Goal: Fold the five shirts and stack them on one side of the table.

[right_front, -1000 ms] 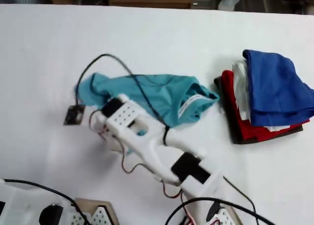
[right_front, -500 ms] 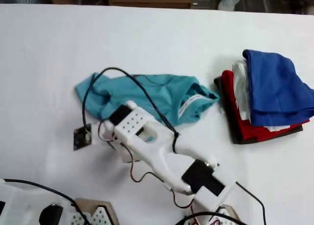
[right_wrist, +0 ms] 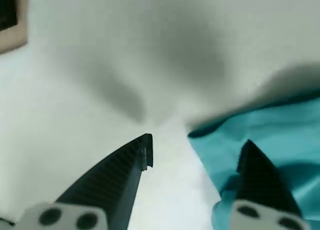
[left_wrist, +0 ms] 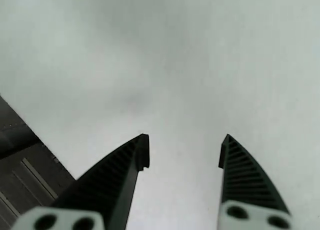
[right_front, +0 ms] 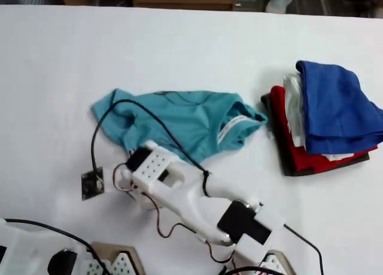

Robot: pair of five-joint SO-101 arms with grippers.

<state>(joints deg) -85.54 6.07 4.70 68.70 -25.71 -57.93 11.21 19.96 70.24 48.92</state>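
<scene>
Teal shirt (right_front: 179, 119) rumpled centrally, folded stack (right_front: 326, 116), seemingly four, at right

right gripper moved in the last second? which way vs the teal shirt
Yes. In the high view the right gripper has drawn back toward the near edge of the table, off the teal shirt. Its jaws are now open at the shirt's edge.

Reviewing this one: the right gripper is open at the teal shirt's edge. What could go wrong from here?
1. The right gripper straddles the very edge of the teal shirt, so closing may catch only a thin lip that slips out.
2. The arm's black cable loops over the shirt and could drag the cloth.
3. The blue shirt sits a little askew on top of the stack, so a fifth shirt may slide off.
</scene>
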